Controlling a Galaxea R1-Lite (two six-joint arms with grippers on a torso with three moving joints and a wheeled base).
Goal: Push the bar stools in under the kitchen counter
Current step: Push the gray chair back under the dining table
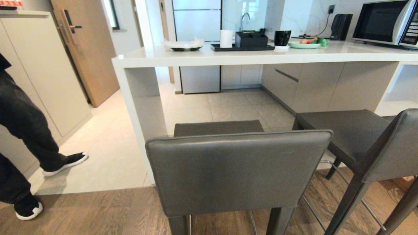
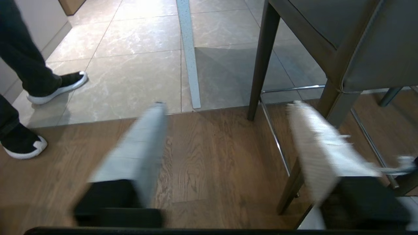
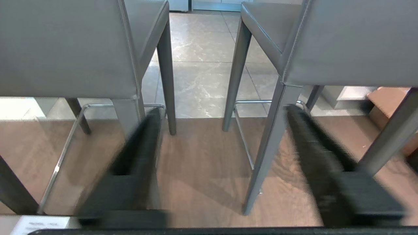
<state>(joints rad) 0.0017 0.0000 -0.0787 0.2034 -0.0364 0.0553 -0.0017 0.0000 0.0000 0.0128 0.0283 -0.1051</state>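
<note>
A: Where do the 2 stools stand?

B: Both are out from under the kitchen desk (image 1: 228, 58), backs toward the robot. The left stool (image 1: 238, 169) is square to the desk, its seat just short of the white slab's edge, its front legs near the line where the wood floor (image 1: 98, 212) meets the pale tiles (image 1: 107, 147). The right stool (image 1: 369, 143) is turned at an angle, its backrest swung toward the right edge of the head view.

A: And the tools?

B: Neither shows in the head view. The left tool (image 2: 225, 140) hangs low over the wood floor beside the left stool's legs and metal footrest (image 2: 277, 143), its 2 pale fingers (image 2: 143, 143) spread apart with nothing between them. The right tool (image 3: 222, 143) points at the gap between the 2 stools, its dark fingers (image 3: 140, 147) apart too, holding nothing and touching no stool.

A: What is on the desk?

B: A black tray (image 1: 243, 47) with a black box, a white cup, a black mug (image 1: 282, 37), a plate of vegetables (image 1: 305, 44) and a microwave (image 1: 387, 23) at the right end.

A: Anyone about?

B: A person's legs in dark trousers and black shoes (image 1: 67, 163) stand at the left, partly on tile, partly on wood.
</note>
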